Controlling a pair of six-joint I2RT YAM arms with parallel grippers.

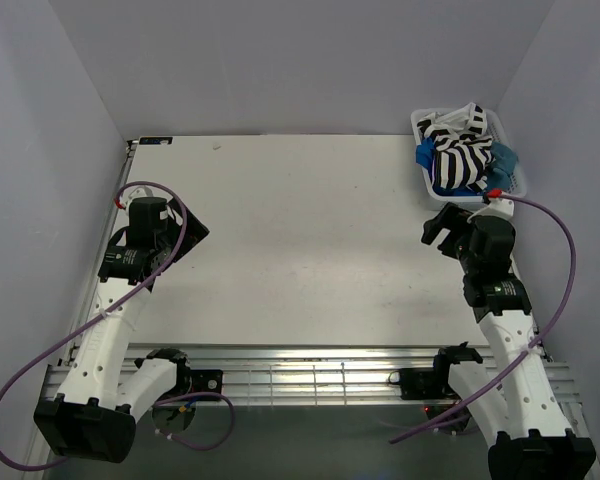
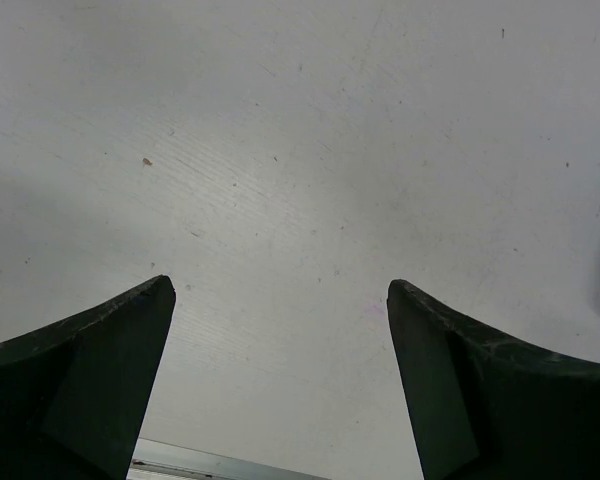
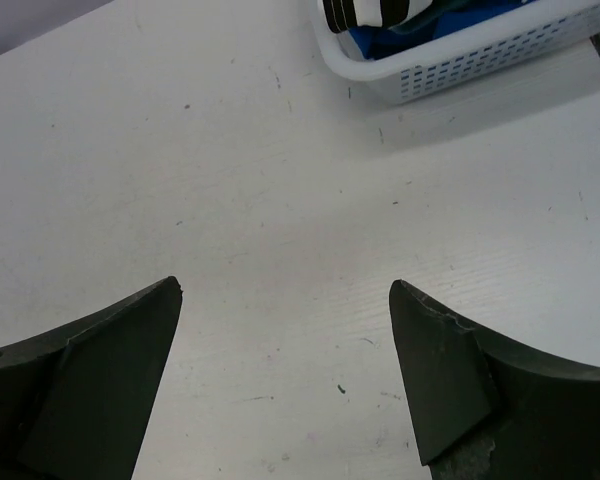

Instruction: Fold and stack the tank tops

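Left and right jaws stand released; the tank tops [image 1: 463, 160] lie heaped in the basket [image 3: 480, 65]

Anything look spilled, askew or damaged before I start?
Nothing stands out. The tank tops lie heaped in the white basket, far right on the table, none spilled out. The left end effector and right end effector hover open and empty.

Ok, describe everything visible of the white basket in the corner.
The white basket looks plastic, rectangular with rounded corners and lattice walls. It stands upright at the far right corner of the table, heaped with a black-and-white striped top over blue cloth, piled above its rim.
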